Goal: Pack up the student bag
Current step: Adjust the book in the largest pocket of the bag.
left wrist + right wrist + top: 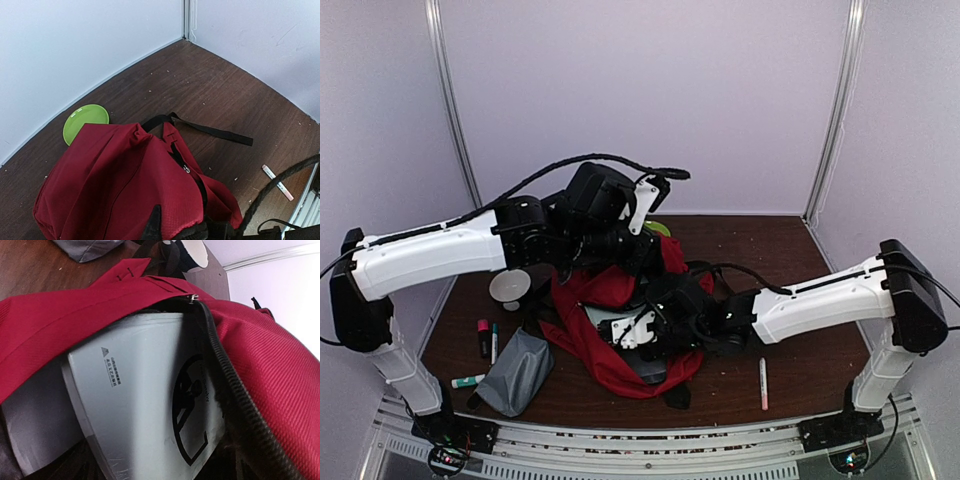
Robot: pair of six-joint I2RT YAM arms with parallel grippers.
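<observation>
The student bag (603, 362), a large red backpack with black zippers, lies crumpled mid-table. My left gripper (628, 250) reaches over it from the left and is shut on a fold of the red fabric near the zip, holding the mouth up. In the left wrist view one black fingertip (152, 224) presses into the bag (112, 180). My right gripper (636, 330) is at the bag's opening, jaws wide. The right wrist view looks into the open bag (280, 365), where a grey book (135, 390) with a black round logo lies under the zipper edge. The right fingers themselves are hidden there.
A grey pouch (515, 370) lies front left beside a pink marker (482, 337), a green pen (493, 343) and another marker (467, 381). A round white cup (508, 287) sits under the left arm. A green plate (85, 121) lies behind the bag. A white pen (763, 383) lies front right.
</observation>
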